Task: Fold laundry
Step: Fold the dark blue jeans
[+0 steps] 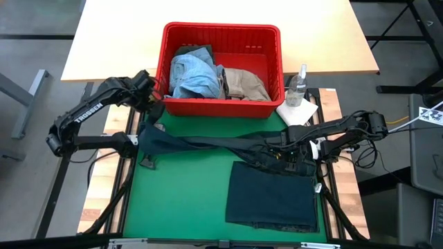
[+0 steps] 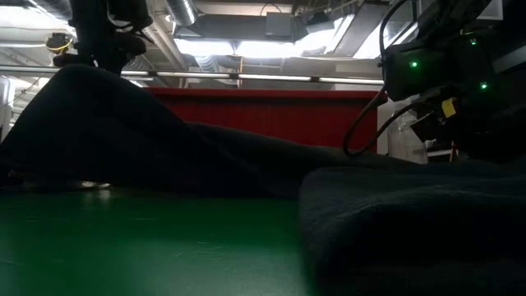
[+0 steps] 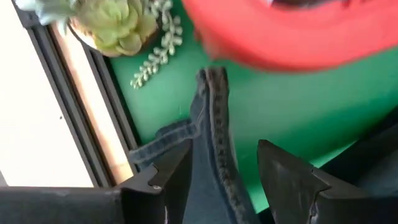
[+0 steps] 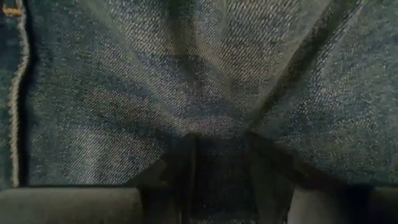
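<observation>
Jeans (image 1: 208, 143), dark navy, hang stretched between my two claws across the green worktop (image 1: 180, 200), just in front of the red basket (image 1: 223, 105). My left claw (image 3: 224, 177) grips one end of them: a seamed edge runs up between its two fingers, near the basket's left front corner. My right claw (image 4: 217, 163) is clamped on denim too, with cloth bunched between its fingers and filling that wrist view; from above it sits at the other end of the stretched garment, right beside the folded dark piece (image 1: 273, 195) on the worktop.

To do this step well, I judge I should keep both ends level and taut, lay the fabric flat clear of the folded piece, and avoid dragging it against the basket. The light blue denim (image 1: 194, 72) and beige piece (image 1: 246, 83) wait inside the basket. A white cloth (image 1: 297, 112) and a bottle (image 1: 297, 86) sit at its right.
</observation>
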You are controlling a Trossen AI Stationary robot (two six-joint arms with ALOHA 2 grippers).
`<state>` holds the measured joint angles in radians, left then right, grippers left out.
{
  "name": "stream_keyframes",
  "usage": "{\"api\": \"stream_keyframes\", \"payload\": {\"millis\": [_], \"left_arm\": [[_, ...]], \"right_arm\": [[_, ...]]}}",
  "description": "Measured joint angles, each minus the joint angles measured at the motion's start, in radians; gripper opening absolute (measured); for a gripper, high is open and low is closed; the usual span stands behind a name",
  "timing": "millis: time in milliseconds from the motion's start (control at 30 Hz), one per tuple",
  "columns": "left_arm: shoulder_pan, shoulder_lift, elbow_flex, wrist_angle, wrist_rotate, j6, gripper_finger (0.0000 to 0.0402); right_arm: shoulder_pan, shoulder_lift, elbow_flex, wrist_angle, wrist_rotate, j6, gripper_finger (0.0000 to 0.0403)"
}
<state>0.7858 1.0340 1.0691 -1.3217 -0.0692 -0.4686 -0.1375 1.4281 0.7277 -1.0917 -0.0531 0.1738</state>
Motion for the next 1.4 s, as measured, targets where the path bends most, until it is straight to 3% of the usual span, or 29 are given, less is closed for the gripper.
{"api": "stream_keyframes", "payload": {"millis": [433,733,1100,1267,1400], "left_arm": [[-0.056,0.001,-0.189,0.108,-0.025,-0.046,0.0161],[-0.147,-0.058,-0.189,0.113,-0.085,-0.074,0.0011],[-0.26,-0.273,-0.179,0.108,-0.095,-0.158,0.0002],[-0.301,-0.367,-0.103,0.138,-0.096,-0.152,0.0002],[-0.324,-0.441,-0.031,0.253,-0.119,-0.094,0.0001]], "right_arm": [[0.0,0.0,0.0,0.001,0.019,0.0,0.0136],[0.0,0.0,0.0,0.002,0.019,-0.001,0.0136],[0.0,0.0,0.0,-0.004,0.009,-0.064,0.0136],[0.0,0.0,0.001,-0.005,-0.014,-0.093,0.0136],[0.0,0.0,0.027,-0.017,-0.027,-0.115,0.0136]]}}
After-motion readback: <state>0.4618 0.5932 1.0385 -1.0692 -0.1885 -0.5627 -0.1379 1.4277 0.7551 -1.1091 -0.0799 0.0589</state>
